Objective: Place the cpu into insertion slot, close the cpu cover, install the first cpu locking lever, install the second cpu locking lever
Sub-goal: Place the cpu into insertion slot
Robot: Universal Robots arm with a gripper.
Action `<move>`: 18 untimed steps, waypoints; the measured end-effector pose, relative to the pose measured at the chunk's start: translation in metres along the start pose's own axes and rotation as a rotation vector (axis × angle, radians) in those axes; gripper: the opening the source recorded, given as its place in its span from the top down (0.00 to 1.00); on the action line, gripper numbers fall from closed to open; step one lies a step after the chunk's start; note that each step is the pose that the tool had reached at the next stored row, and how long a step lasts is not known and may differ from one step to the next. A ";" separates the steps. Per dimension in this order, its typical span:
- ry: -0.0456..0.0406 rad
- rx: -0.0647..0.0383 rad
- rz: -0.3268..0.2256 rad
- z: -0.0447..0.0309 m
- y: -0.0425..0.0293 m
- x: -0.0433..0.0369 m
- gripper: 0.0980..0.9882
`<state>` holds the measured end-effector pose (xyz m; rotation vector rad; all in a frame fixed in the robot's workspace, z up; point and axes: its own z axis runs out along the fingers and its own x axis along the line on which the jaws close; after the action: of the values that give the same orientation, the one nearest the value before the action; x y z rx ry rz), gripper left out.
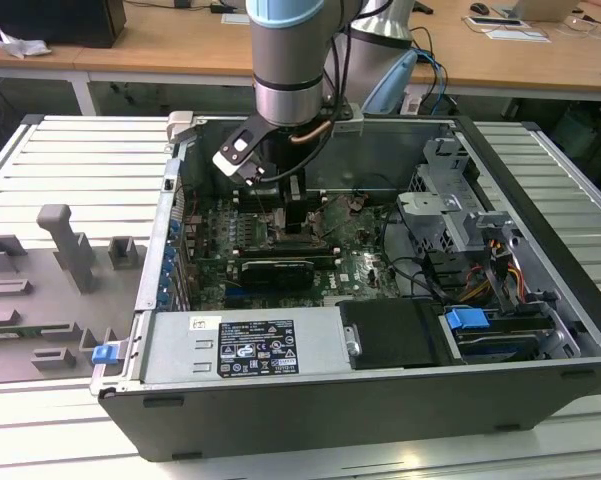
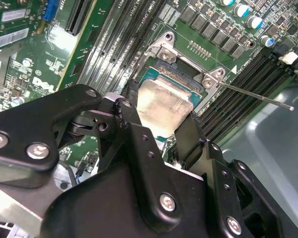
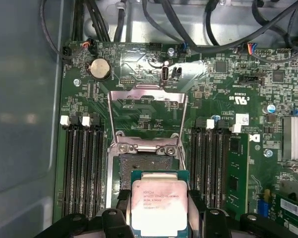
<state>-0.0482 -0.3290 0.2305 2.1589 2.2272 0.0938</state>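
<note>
Nearest the wrist cameras, the gripper point(image 3: 159, 212) has its two black fingers point(image 2: 191, 136) pinched on opposite edges of the cpu point(image 3: 159, 198), so it's definitely holding the chip. The chip is flat, with the pale metal top and its print facing up at the camera. Its edges line up square with the insertion slot point(image 3: 139, 166). It looks a touch longer than wide, and that longer side runs the same way as the memory slots point(image 3: 82, 168) on either side. It sits over the near part of the slot, with the dark far part uncovered; whether it's touching the contacts is hard to call. Just past that, the cpu cover point(image 3: 148, 95) is swung open on its hinge at the slot's far edge. Its free end points away from the gripper, and green motherboard point(image 3: 228, 94) shows through the window. In the second wrist view a thin metal lever point(image 2: 258, 96) sticks out from one socket corner, unlatched. Farther on there's a coin cell battery point(image 3: 100, 69). In the exterior view the arm point(image 1: 285, 60) drops straight down into an open computer case point(image 1: 330, 425) lying on its side.
</note>
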 end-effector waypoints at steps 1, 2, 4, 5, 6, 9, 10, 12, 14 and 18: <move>0.0000 0.000 0.000 0.0012 0.0000 0.0006 0.50; 0.0000 0.000 0.000 0.0021 -0.0001 0.0011 0.50; -0.0001 0.000 0.000 0.0052 -0.0003 0.0029 0.50; 0.0000 0.000 0.000 0.0066 -0.0003 0.0037 0.50; 0.0001 0.000 0.000 0.0072 -0.0003 0.0038 0.50; -0.0001 0.000 0.001 0.0096 -0.0005 0.0043 0.50; -0.0004 0.000 0.006 0.0110 -0.0006 0.0046 0.50; -0.0009 0.000 0.010 0.0125 -0.0007 0.0056 0.50; -0.0014 0.000 0.020 0.0147 -0.0007 0.0061 0.50; -0.0031 -0.001 0.041 0.0181 -0.0010 0.0086 0.50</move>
<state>-0.0482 -0.3201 0.2125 2.2032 2.1815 0.0922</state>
